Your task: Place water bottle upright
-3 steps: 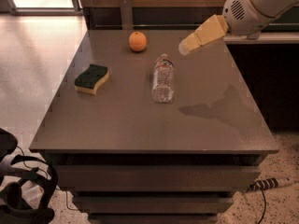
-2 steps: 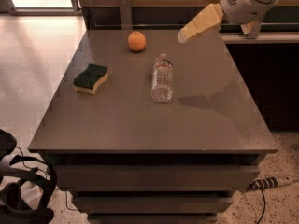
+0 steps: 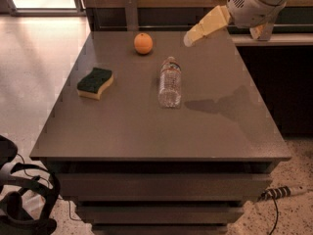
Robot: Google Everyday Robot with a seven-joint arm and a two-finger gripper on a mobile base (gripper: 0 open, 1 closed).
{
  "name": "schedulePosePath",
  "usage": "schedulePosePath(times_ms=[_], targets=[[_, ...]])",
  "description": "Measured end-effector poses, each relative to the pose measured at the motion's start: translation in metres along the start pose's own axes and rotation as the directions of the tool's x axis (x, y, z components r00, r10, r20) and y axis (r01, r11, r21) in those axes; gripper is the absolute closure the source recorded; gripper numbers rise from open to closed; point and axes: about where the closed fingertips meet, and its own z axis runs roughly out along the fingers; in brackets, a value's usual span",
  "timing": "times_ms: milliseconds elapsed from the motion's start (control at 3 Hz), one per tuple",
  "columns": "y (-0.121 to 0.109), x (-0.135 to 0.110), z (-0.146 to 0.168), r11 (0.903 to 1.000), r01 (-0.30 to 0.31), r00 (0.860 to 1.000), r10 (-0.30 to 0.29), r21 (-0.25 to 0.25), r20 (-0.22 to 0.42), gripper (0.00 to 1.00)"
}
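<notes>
We have just one camera. We look down from high up at the near side of the table [image 3: 234, 131] and see its whole top. The gripper [image 3: 199, 31] hangs at the top right, over the far end.

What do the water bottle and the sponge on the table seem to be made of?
The water bottle, lying on its side, looks like clear glossy plastic: see-through, ribbed. The sponge seems yellow foam under a dark green matt scouring layer. The gripper hangs above the table's far right, touching neither.
</notes>
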Motion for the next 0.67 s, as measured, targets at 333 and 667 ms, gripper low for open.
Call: schedulePosePath(times_ms=[333,667], targets=[[0.003,0.008,0.026,0.9903,-0.123,0.985,0.130,0.064,-0.114,0.00],[0.008,0.012,0.053,0.9546,-0.221,0.943,0.261,0.200,-0.206,0.00]])
